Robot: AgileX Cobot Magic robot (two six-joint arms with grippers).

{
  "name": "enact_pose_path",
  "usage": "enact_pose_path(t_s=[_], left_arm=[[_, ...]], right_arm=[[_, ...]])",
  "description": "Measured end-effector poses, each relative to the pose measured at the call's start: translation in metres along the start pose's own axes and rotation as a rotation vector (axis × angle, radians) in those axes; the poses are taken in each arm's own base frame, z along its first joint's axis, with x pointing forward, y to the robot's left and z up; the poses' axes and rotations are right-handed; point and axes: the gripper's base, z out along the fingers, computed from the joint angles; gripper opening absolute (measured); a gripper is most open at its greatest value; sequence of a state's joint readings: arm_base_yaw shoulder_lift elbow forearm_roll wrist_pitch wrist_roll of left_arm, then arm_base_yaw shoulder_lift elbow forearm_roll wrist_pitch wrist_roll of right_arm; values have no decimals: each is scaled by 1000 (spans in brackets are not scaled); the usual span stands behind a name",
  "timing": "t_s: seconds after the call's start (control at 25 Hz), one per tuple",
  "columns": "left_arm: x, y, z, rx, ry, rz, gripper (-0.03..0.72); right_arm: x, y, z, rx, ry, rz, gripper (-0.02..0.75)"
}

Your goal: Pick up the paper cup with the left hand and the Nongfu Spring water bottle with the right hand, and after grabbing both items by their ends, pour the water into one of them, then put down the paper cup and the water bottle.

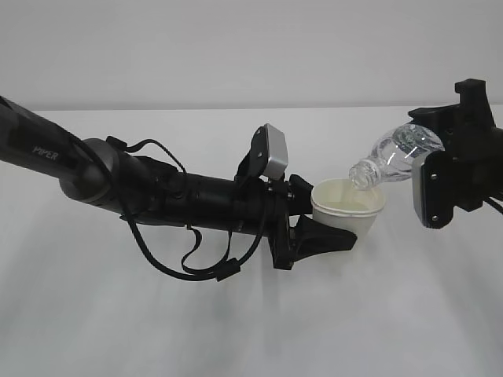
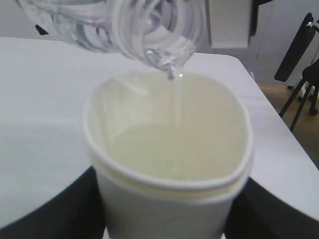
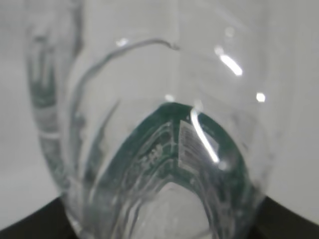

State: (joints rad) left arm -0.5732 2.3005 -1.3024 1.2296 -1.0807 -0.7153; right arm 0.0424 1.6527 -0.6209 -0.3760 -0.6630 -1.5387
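Note:
My left gripper (image 1: 318, 220) is shut on the paper cup (image 1: 348, 210) and holds it upright above the table. In the left wrist view the black fingers (image 2: 45, 214) press the off-white cup (image 2: 169, 199) from both sides, squeezing its rim slightly oval. The Nongfu Spring water bottle (image 1: 393, 155) is tilted neck-down, its mouth (image 2: 159, 45) just over the cup. A thin stream of water (image 2: 175, 97) falls into the cup. My right gripper (image 1: 440, 149) is shut on the bottle's base end. In the right wrist view the clear bottle, with its green label (image 3: 174, 144), fills the frame.
Below both arms lies the white table (image 1: 251, 330). Loose black cables (image 1: 189, 263) hang under the left arm. Past the table's far right corner, black tripod legs (image 2: 299, 99) stand on the floor.

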Motion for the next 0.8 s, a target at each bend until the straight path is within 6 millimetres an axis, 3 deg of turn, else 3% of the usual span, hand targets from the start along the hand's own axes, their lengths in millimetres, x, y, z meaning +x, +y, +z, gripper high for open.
enact_pose_path(t_s=[0.8], left_arm=[[1, 0, 0, -1, 3, -1, 450]], right_arm=[[0, 0, 0, -2, -7, -19, 408]])
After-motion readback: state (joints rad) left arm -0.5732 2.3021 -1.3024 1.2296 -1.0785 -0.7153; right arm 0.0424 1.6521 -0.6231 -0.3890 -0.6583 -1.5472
